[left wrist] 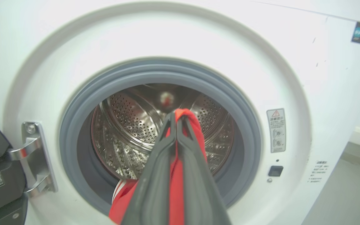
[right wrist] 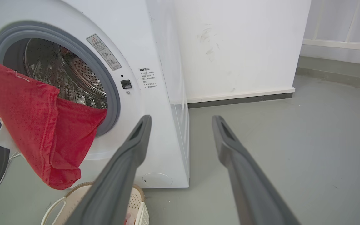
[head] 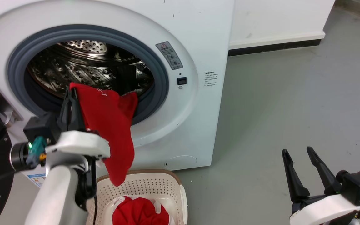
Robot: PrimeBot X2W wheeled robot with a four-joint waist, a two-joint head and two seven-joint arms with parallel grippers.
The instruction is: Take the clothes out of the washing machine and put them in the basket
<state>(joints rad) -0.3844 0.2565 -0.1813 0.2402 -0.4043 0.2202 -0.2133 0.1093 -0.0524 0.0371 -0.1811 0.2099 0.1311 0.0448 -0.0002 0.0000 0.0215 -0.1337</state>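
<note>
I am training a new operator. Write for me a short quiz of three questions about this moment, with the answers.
1. True or false: the left end effector, in front of the washer, is shut on a red garment.
2. The garment's lower end hangs: A) inside the washer; B) just above the basket; C) over the right end effector.
3. Fill in: the right end effector is ____ (open or shut).
Key: 1 true; 2 B; 3 open.
</note>
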